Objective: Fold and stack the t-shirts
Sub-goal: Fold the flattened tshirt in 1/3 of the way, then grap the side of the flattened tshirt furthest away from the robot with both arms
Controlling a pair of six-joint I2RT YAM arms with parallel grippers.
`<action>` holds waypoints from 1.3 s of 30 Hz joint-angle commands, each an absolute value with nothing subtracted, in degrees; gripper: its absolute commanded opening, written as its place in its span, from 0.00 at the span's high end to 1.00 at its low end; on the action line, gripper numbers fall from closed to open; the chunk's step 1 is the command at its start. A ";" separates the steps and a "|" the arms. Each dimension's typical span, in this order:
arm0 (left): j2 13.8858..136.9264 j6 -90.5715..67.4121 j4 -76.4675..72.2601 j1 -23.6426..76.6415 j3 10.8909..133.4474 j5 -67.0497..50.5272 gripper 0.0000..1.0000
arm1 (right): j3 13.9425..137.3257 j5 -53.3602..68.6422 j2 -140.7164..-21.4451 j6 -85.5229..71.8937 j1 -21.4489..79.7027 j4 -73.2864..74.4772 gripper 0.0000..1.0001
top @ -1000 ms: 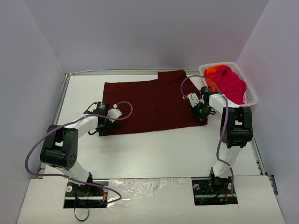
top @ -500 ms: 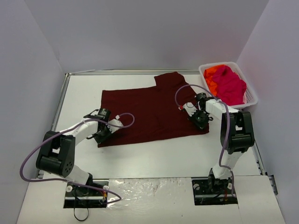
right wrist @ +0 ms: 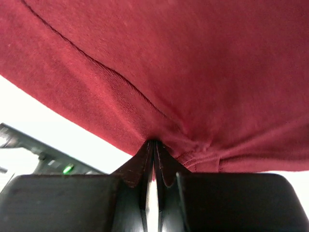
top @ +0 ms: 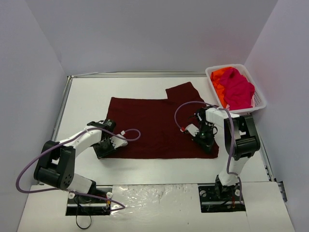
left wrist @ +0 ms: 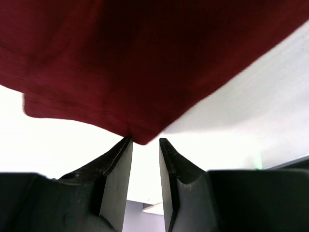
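Observation:
The dark maroon t-shirt [top: 154,123] lies spread flat on the white table, with one sleeve pointing to the far side. My left gripper [top: 102,148] is at its near left corner. In the left wrist view the jaws [left wrist: 145,141] stand apart, and the shirt's corner [left wrist: 140,130] just touches the fingertips. My right gripper [top: 207,143] is at the near right corner. In the right wrist view it [right wrist: 154,143] is shut on a pinch of maroon cloth [right wrist: 169,63]. A bright pink t-shirt [top: 239,89] and an orange one [top: 218,76] lie piled in the basket.
A white lattice basket [top: 261,100] stands at the far right of the table. A raised metal rail [top: 63,106] borders the table's left side. Purple cables loop from both arms over the shirt's edges.
Both grippers moved toward the near edge and dragged the maroon shirt with them. Its near edge now lies closer to the arm bases.

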State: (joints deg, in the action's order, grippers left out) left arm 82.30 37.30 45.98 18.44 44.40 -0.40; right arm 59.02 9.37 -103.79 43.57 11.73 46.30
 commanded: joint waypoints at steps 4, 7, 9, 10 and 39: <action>79.81 38.50 51.41 18.90 46.84 -0.79 0.72 | 57.39 15.82 -106.44 45.35 12.04 55.72 0.96; 77.18 38.50 53.87 18.90 50.87 -1.31 0.71 | 60.63 16.26 -104.69 45.88 11.95 58.35 0.91; 75.25 38.58 56.33 18.90 53.69 -1.58 0.69 | 64.85 17.57 -103.80 46.40 11.69 60.02 0.83; 74.71 38.58 57.29 18.90 55.18 -1.93 0.67 | 66.43 17.84 -103.71 46.49 11.69 61.60 0.82; 120.92 19.25 36.91 -2.90 106.67 -38.23 0.49 | 114.79 27.60 -125.86 35.33 5.71 53.35 0.55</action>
